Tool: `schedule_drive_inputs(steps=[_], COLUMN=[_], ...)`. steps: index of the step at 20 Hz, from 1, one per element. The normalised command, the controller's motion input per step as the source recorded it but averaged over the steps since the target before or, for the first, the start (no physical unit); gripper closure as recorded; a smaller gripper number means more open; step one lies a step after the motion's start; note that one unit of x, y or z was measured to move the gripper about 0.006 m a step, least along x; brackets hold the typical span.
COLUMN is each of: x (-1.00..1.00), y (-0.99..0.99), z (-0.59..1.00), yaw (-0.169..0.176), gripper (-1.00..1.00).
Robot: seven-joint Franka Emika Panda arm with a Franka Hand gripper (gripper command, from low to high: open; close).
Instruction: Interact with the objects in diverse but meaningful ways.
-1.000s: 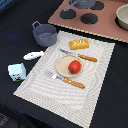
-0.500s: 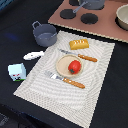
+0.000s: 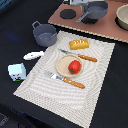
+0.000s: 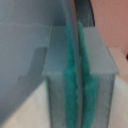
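Observation:
In the wrist view my gripper (image 4: 79, 75) is shut, its green pads (image 4: 69, 85) pressed on a thin grey curved edge that looks like the rim of the grey saucepan (image 3: 96, 9) held above the toy stove. The exterior view shows only a bit of the gripper (image 3: 80, 2) at the upper edge above that pan. On the striped mat, a red tomato (image 3: 74, 66) rests on a tan plate (image 3: 64, 62), and a golden bread loaf (image 3: 79, 44) lies beyond it. The grey two-handled pot (image 3: 45, 34), white fish piece (image 3: 33, 55) and milk carton (image 3: 17, 71) lie toward the exterior view's left.
An orange-handled knife (image 3: 79, 55) and fork (image 3: 65, 79) flank the plate. The brown stove board (image 3: 107, 30) carries a black burner (image 3: 67, 13) and a pale bowl (image 3: 122, 17) at the exterior view's right. The striped mat (image 3: 95, 100) lies on a dark table.

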Motion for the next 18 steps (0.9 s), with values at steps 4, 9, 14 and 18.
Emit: schedule_drive_inputs(steps=[4, 9, 14, 18], x=[-0.07, 0.0, 0.0, -0.04], y=[0.14, 0.16, 0.34, 0.42], z=[0.0, -0.06, -0.05, -0.03], yaw=[0.028, 0.024, 0.038, 0.065], gripper=[1.0, 1.0, 1.0, 1.0])
